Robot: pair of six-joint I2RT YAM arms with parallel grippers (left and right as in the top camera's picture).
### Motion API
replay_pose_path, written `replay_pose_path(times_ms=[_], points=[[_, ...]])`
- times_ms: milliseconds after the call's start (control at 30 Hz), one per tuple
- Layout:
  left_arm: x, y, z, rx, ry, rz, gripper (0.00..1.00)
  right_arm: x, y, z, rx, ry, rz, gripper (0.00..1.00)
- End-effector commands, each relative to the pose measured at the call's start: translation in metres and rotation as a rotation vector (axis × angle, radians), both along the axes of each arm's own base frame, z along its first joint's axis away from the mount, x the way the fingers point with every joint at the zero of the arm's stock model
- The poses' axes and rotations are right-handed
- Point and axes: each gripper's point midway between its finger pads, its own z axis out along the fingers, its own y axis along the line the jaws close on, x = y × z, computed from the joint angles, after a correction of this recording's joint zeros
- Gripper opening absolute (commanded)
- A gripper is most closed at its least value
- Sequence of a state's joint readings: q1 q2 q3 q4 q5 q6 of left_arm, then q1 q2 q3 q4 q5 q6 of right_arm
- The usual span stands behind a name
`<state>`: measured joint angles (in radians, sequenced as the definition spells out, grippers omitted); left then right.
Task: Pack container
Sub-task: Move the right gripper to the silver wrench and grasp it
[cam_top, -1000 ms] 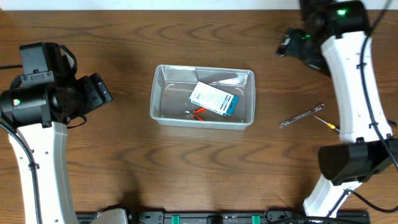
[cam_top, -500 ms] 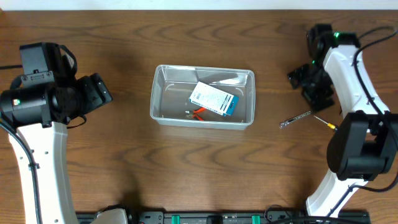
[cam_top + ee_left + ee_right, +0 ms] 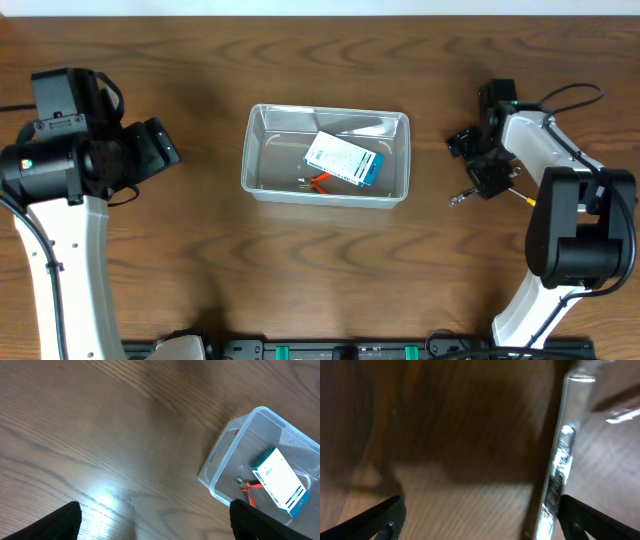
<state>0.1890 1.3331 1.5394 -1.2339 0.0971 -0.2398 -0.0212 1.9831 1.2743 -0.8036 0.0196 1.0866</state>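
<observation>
The clear plastic container [image 3: 327, 155] sits mid-table; it holds a blue-and-white cardboard box [image 3: 343, 158] and red-handled pliers [image 3: 318, 181]. It also shows in the left wrist view [image 3: 260, 472] at the right. A metal wrench [image 3: 470, 191] lies right of the container, with a yellow-handled screwdriver [image 3: 530, 200] beside it. My right gripper [image 3: 480, 170] is open, low over the wrench, which shows close and blurred in the right wrist view [image 3: 559, 475] between the fingers, nearer the right one. My left gripper [image 3: 160, 148] is open and empty, left of the container.
The brown wooden table [image 3: 300, 270] runs under everything. The right arm's links [image 3: 575, 230] reach along the right side. The left arm's white link [image 3: 65, 270] stands at the left edge.
The right arm has swung from the far right corner toward me and left, coming down over the wrench. The left arm and the container have not moved.
</observation>
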Motion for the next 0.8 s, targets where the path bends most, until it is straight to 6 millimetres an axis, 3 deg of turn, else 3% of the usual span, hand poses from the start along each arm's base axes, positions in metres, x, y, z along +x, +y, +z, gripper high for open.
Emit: replay_pose_path(times_ms=[0,200,333,467,667,767], points=[[-0.002,0.003,-0.001,0.003,0.007,0.020,0.87,-0.011,-0.004,-0.013,-0.003,0.017,0.014,0.99],[-0.002,0.003,-0.001,0.003,0.010,0.020,0.87,-0.023,-0.004,-0.026,-0.002,0.031,0.014,0.99],[-0.002,0.003,-0.001,0.003,0.010,0.020,0.87,-0.024,-0.004,-0.026,-0.002,0.035,0.015,0.83],[-0.004,0.002,-0.002,0.002,0.018,0.020,0.87,-0.024,-0.004,-0.026,-0.002,0.034,0.015,0.79],[-0.006,0.002,-0.003,0.000,0.028,0.020,0.87,-0.025,-0.003,-0.026,-0.001,0.040,0.015,0.61],[-0.006,0.002,-0.003,0.000,0.028,0.020,0.87,-0.025,-0.004,-0.026,-0.001,0.039,0.015,0.57]])
